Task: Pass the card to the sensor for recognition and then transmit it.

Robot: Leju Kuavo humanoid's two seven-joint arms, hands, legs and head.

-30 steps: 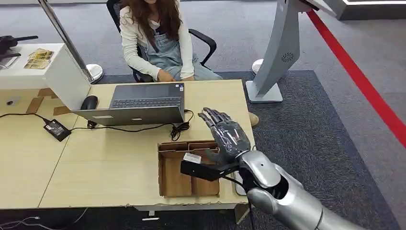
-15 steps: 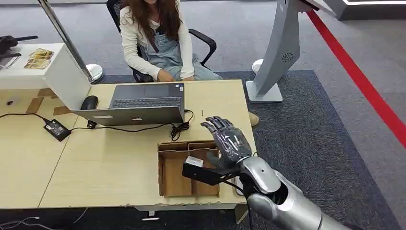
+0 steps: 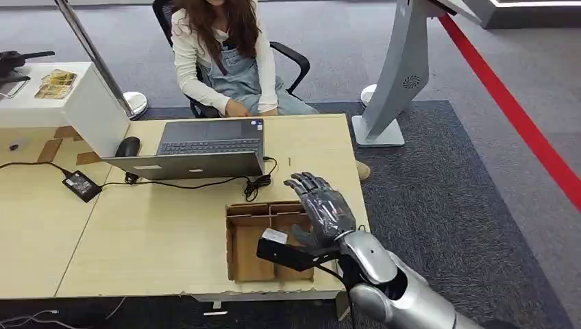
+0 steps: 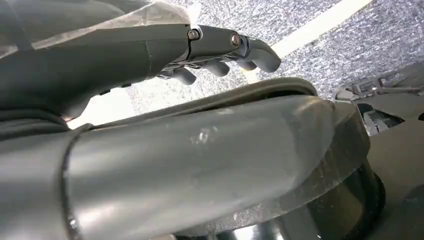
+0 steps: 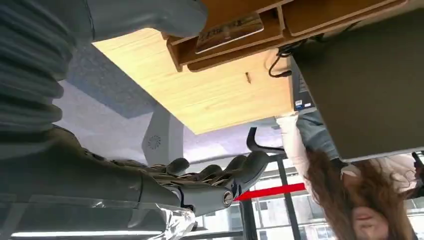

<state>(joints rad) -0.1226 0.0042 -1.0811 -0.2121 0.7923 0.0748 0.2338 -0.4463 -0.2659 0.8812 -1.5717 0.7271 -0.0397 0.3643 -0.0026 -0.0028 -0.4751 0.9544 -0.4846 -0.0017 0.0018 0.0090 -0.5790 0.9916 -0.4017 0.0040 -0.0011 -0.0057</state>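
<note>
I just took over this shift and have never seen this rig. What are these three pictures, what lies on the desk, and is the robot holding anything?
It is a humanoid robot with two silver arms. The wide picture looks down from its head; the other two come from cameras at its wrists, so they appear turned. The right hand hovers over a cardboard tray at the near edge of the wooden desk, fingers spread, holding nothing. The right wrist view shows a card lying in that tray. A laptop, a mouse and a power adapter also sit on the desk, with a person seated behind. The left hand hangs over carpet, holding nothing.
</note>
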